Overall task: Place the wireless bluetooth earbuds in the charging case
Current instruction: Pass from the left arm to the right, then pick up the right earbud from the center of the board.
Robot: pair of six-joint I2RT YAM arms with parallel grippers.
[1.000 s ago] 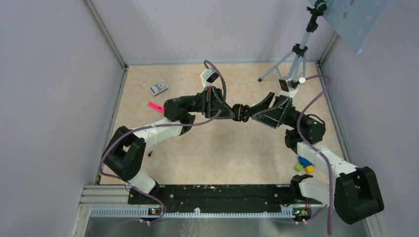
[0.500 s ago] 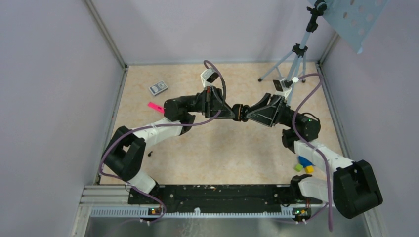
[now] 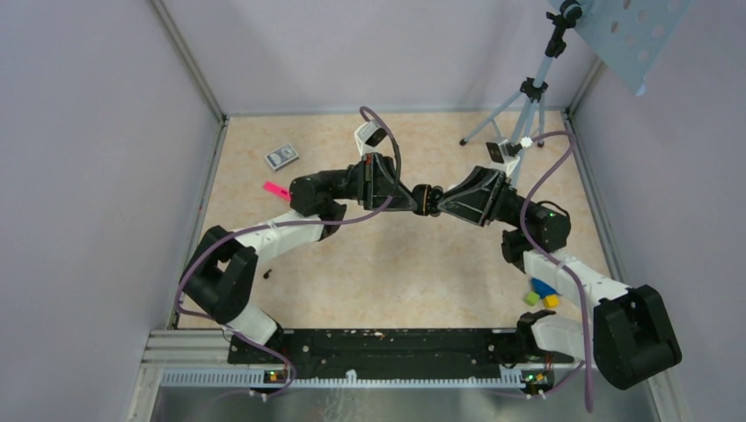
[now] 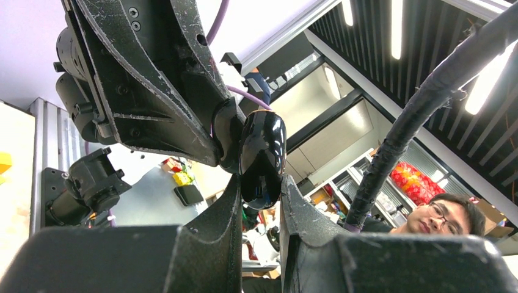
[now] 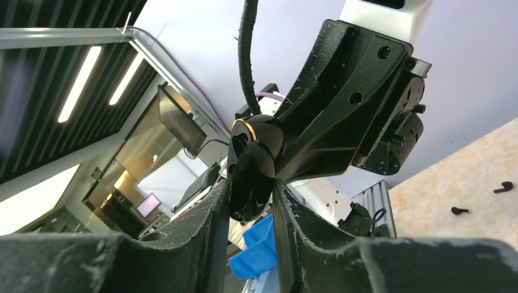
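The charging case is a glossy black pebble held in the air above the middle of the table. My left gripper grips it from the left and my right gripper from the right, fingertip to fingertip. In the left wrist view the case sits between my left gripper's fingers. In the right wrist view the case, with a gold rim, sits between my right gripper's fingers. No white earbuds show. Two tiny dark stemmed bits lie on the table.
A small patterned box and a pink strip lie at the back left. A tripod stands at the back right. Coloured blocks lie by the right arm. A tiny dark bit lies by the left arm. Walls enclose three sides.
The right arm's wrist and elbow swung a little to the left a second ago, then held still. The case has stayed between both grippers.
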